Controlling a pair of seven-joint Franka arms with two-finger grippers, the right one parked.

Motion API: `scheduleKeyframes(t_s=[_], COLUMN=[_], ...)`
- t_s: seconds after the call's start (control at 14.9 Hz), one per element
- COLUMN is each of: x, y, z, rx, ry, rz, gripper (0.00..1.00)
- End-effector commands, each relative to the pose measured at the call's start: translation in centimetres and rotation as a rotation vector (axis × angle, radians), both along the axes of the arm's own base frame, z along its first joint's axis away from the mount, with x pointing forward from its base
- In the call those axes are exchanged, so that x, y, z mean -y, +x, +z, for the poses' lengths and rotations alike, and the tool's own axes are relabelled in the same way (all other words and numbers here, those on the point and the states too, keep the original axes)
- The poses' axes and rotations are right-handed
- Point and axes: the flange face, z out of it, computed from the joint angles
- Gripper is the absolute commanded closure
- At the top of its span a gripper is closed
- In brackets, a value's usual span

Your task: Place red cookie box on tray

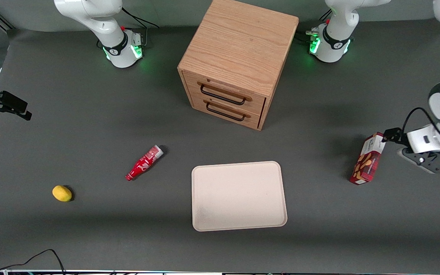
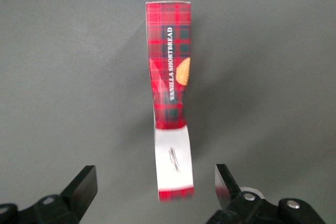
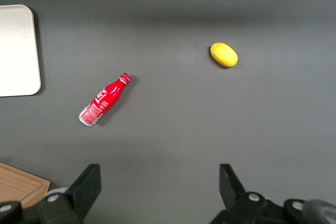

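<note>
The box point(image 1: 368, 159) stands on edge on the grey table point(image 1: 90, 126), way out at the working arm's end, tilted so its white end panel points up toward the claw point(image 1: 387, 136). The wrist view gives us the narrow tartan side point(image 2: 170, 98), "VANILLA SHORTBREAD" printed along it, a cookie pictured beside the words, and the white panel nearest the camera.

The claw is still well above the box — spread wide, one finger point(image 2: 81, 184) on each side of the box with clear table showing between each finger and the cardboard. It has hold of nothing. In the front view the black fingertip sits just at the box's upper corner; it does not touch there.

Out from the claw toward the middle of the table lies the tray point(image 1: 239, 195) — beige, flat, well apart from the box, and nearer the front camera than the claw. Farther from that camera than the tray sits the cabinet point(image 1: 235, 61), two drawers with dark handles, both shut.

Farther still from the claw, toward the parked arm's end, a red bottle point(image 1: 144, 163) lies on its side, near the tray but not touching it. The lemon point(image 1: 62, 193) is the thing farthest from the claw, well past the bottle and a touch nearer the camera. The parked wrist's view shows them too: bottle point(image 3: 104, 99), lemon point(image 3: 224, 54), and a corner of the tray point(image 3: 18, 51).
</note>
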Motion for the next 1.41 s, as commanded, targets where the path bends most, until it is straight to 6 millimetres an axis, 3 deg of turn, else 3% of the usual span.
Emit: scheduleKeyframes(t_s=[0.0, 0.2, 0.47, 0.54, 0.67, 1.08, 1.21, 1.34], x=[1.3, 2.8, 2.8, 2.8, 2.8, 2.5, 2.4, 2.3], y=[-0.5, -0.1, -1.0, -1.0, -1.1, -1.0, -0.9, 0.1], z=[-2.7, -5.8, -9.0, -9.4, -9.4, -9.2, -8.4, -5.9], rx=[0.052, 0.078, 0.103, 0.1, 0.096, 0.089, 0.095, 0.095], ry=[-0.014, -0.021, -0.004, -0.003, -0.005, -0.008, -0.009, -0.018], rz=[-0.011, -0.018, -0.012, -0.012, -0.011, -0.004, -0.005, -0.005], gripper=[0.0, 0.0, 0.0, 0.05, 0.97, 1.0, 1.0, 1.0])
